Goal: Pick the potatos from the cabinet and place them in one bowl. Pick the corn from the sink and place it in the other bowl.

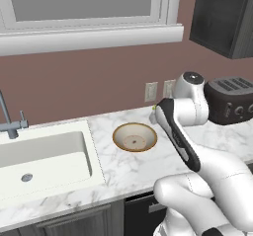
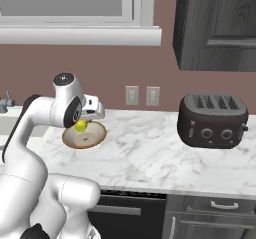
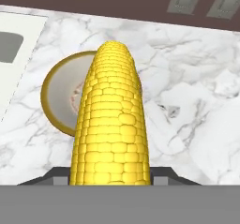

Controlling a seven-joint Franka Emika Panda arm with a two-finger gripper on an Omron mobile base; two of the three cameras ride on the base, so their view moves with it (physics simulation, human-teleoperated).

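Observation:
My gripper [image 2: 82, 124] is shut on the corn [image 2: 81, 126], a yellow cob with a green end. In the hand view the corn [image 3: 112, 124] stands up between the fingertips of the gripper [image 3: 111, 176], over the near right part of the other bowl [image 3: 47, 85], which has a tan rim. That bowl [image 1: 115, 133] rests on the marble counter right of the sink [image 1: 54, 148], and the cob hangs just above the bowl's [image 2: 100, 133] right side. The cabinet [image 2: 217, 25] hangs at the upper right with its door shut. The potatos are hidden, and the dark brown bowl is out of view.
A dark toaster [image 2: 213, 120] stands on the counter at the right, under the cabinet [image 1: 225, 18]. The grey faucet [image 1: 10, 126] rises at the sink's back left. Two wall outlets [image 2: 141, 95] sit behind the bowl. Bare marble counter [image 2: 145, 153] lies between the bowl and the toaster.

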